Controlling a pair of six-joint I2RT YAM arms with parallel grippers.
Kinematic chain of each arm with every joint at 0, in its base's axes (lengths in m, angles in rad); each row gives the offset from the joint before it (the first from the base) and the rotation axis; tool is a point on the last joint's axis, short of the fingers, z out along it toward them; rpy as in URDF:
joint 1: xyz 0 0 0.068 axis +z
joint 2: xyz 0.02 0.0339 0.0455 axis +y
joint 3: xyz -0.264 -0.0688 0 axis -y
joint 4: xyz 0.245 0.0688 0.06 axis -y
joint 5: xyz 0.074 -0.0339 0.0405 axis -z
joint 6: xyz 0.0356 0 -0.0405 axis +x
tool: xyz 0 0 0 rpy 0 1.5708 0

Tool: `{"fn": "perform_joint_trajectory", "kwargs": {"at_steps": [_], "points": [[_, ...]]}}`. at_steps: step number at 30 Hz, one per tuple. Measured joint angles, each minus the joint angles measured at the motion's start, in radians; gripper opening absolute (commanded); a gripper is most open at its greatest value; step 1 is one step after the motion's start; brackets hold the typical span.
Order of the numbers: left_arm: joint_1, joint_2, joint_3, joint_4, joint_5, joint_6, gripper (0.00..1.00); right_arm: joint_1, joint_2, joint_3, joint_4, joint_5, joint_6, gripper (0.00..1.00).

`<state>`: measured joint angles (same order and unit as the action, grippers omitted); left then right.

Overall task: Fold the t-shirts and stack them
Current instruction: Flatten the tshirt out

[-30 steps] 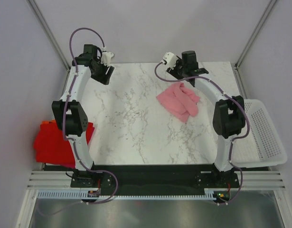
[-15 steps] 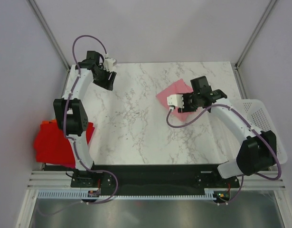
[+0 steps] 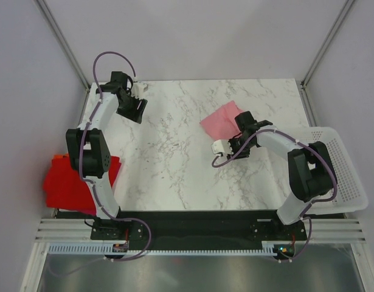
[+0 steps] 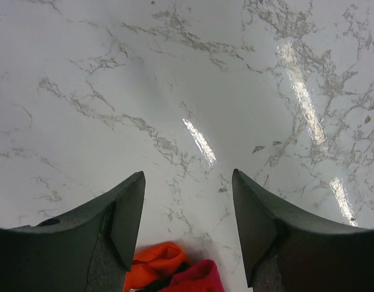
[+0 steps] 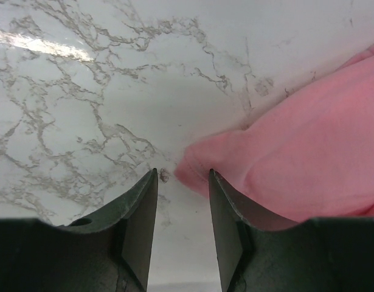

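The light pink t-shirt [image 3: 222, 117] lies crumpled right of the table's middle, its near part hidden under my right arm. My right gripper [image 3: 230, 145] is low at the shirt's near-left edge. In the right wrist view the gripper [image 5: 182, 176] is open with a corner of the pink shirt [image 5: 296, 164] between its fingertips. My left gripper [image 3: 133, 106] hangs open over bare marble at the far left. The red t-shirt [image 3: 68, 185] and an orange one [image 3: 62, 157] lie on the table's near-left corner. Both show low in the left wrist view, orange [image 4: 153, 271] and red [image 4: 196, 277], below the open gripper [image 4: 187, 182].
A white perforated basket [image 3: 339, 164] stands at the table's right edge, beside my right arm's elbow. Grey walls close in the table at the back and on both sides.
My right arm has swung from the table's far edge down over the pink shirt to its near-left edge, with its jaws narrowing. My left gripper has barely shifted.
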<state>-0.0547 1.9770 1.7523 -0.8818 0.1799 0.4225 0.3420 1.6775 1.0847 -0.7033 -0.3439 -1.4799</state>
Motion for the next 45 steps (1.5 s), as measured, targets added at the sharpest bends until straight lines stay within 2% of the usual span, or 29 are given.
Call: {"fn": "perform_joint_trajectory", "kwargs": {"at_steps": [11,17,20,21,23,24,28,33,38,42,45], "points": [[-0.005,-0.016,-0.013,0.002,-0.022,0.001,0.67,-0.034,0.027,0.000,0.048,0.019,-0.058,0.48],[-0.009,-0.016,-0.013,0.002,-0.022,0.001,0.67,-0.050,0.092,0.019,0.095,0.050,-0.064,0.42],[-0.009,-0.016,-0.013,0.002,-0.022,0.001,0.67,-0.050,0.117,0.035,0.108,0.053,-0.058,0.27],[-0.009,-0.016,-0.013,0.002,-0.022,0.001,0.67,-0.050,0.121,0.042,0.112,0.053,-0.054,0.16],[-0.009,-0.016,-0.012,0.002,-0.022,0.001,0.67,-0.050,0.122,0.053,0.117,0.050,-0.047,0.03],[-0.009,-0.016,-0.012,0.002,-0.022,0.001,0.67,-0.050,0.121,0.059,0.117,0.048,-0.041,0.00],[-0.008,-0.016,-0.011,0.002,-0.021,0.001,0.67,-0.050,0.080,0.096,0.100,0.029,-0.031,0.00],[-0.009,-0.016,0.012,0.003,-0.016,0.001,0.67,-0.031,-0.050,0.229,0.072,-0.019,-0.023,0.00],[-0.009,-0.016,0.060,0.004,-0.018,0.001,0.67,0.060,-0.155,0.430,0.096,-0.052,-0.010,0.00],[-0.008,-0.016,0.100,0.011,-0.021,0.001,0.67,0.138,-0.135,0.620,0.150,-0.053,0.055,0.00],[-0.008,-0.016,0.124,0.023,-0.023,0.001,0.66,0.154,-0.044,0.820,0.230,-0.027,0.122,0.00]]}}
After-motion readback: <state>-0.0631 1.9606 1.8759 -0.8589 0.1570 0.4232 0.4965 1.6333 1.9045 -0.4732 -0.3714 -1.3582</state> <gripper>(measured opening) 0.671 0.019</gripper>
